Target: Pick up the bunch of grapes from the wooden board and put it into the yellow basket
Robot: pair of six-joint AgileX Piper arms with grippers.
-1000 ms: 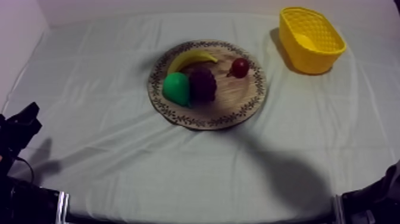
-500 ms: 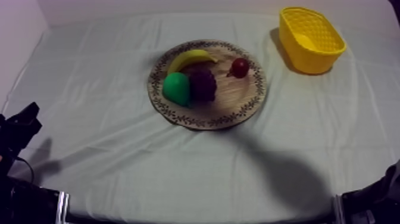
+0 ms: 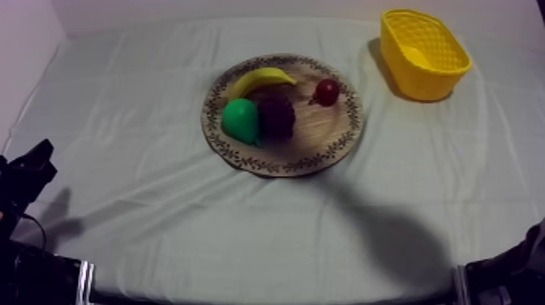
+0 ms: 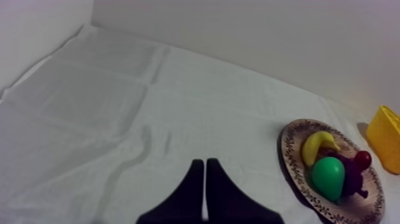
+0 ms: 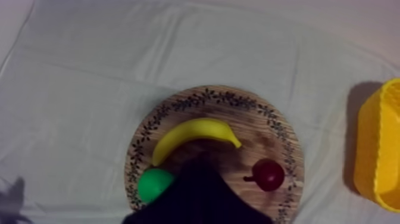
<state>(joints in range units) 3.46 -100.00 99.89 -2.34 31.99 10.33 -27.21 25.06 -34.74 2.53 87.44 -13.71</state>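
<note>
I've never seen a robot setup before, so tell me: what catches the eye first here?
First, the round wooden board in the middle of the cloth, carrying a banana, a green pear, dark grapes and a small red fruit. Next, the bright yellow basket standing at the far right corner.

Grapes (image 3: 276, 114) on board (image 3: 324, 139) w/ pear (image 3: 241, 120), banana (image 3: 261, 79); basket (image 3: 403, 73) upper right
</note>
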